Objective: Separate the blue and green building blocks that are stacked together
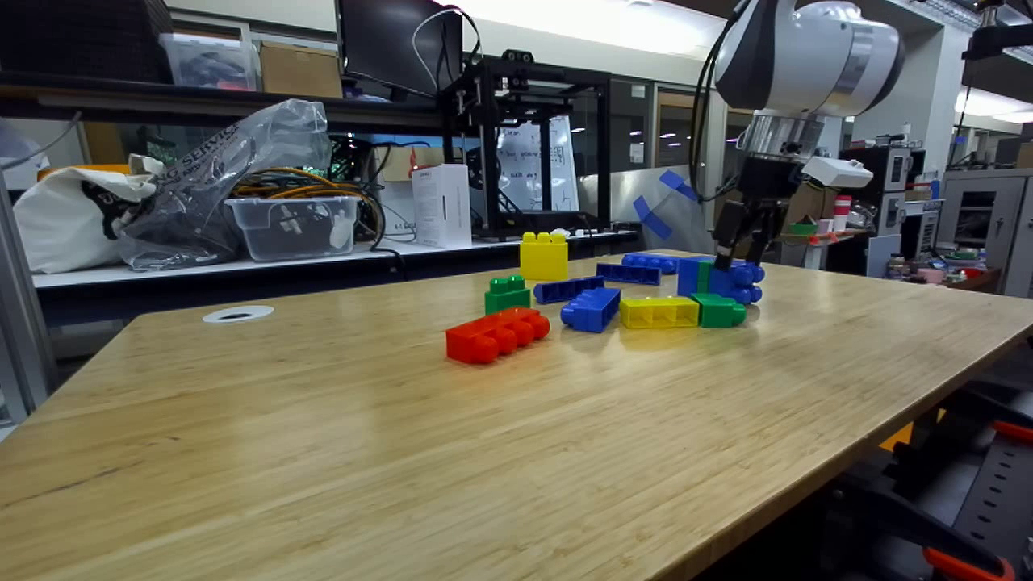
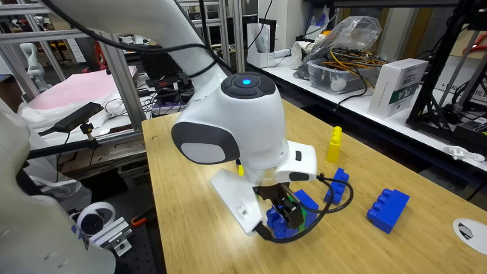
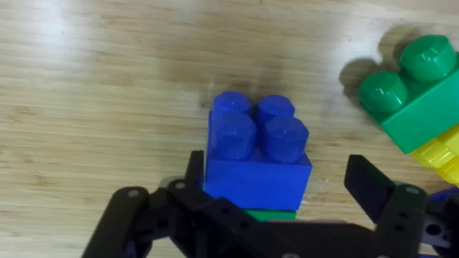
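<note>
Pale wooden tabletop (image 1: pixel 387 452): my black gripper (image 3: pixel 276 170), spread wide, straddles a glossy blue studded plastic brick (image 3: pixel 256 182), joined to a green plastic brick (image 3: pixel 274 215). Risk: uneven side gaps; closing may skid both, unparted.

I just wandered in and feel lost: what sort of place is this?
Probably a robotics lab or workshop: it has a white robot arm, what looks like a black-framed 3D printer, and a plastic bin topped with cables.
</note>
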Tool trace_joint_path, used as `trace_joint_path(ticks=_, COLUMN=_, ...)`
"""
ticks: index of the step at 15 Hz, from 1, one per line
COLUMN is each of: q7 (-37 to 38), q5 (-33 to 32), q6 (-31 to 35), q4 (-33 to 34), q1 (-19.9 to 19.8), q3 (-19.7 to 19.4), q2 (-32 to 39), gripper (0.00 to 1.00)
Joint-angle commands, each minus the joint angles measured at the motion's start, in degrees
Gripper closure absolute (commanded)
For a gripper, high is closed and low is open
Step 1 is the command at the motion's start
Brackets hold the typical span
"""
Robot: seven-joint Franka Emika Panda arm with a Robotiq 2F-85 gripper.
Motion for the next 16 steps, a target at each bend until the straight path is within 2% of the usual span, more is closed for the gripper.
trace_joint_path(ticks=1, q7=-3.7, q5=2.72, q6=1.58, q4=1.24, q1=-0.27, q3=0.68, q2=2.59, gripper=0.0)
trace_joint_path(ticks=7, q7=-4.95, q5=3.1, q6=2.49, q4=1.96, q1=-0.44, q3=1.06, q2=4.9, gripper=0.0)
trace_joint_path(ticks=8, q7=-5.02, q5=3.1, q6=2.69, q4=2.01, q1=-0.48, q3=1.17, q2=5.07, gripper=0.25)
trace_joint_path(ticks=10, q7=-4.72, q5=2.8, q6=3.29, q4=1.99, q1=-0.45, q3=1.26, q2=5.13, gripper=0.33)
trace_joint_path(ticks=13, q7=-3.27, q5=1.28, q6=3.98, q4=1.7, q1=-0.06, q3=0.81, q2=4.66, gripper=0.55)
trace_joint_path(ticks=16, q7=-2.71, q5=-0.88, q6=0.2, q4=2.04, q1=-0.18, q3=-0.2, q2=2.67, gripper=0.55)
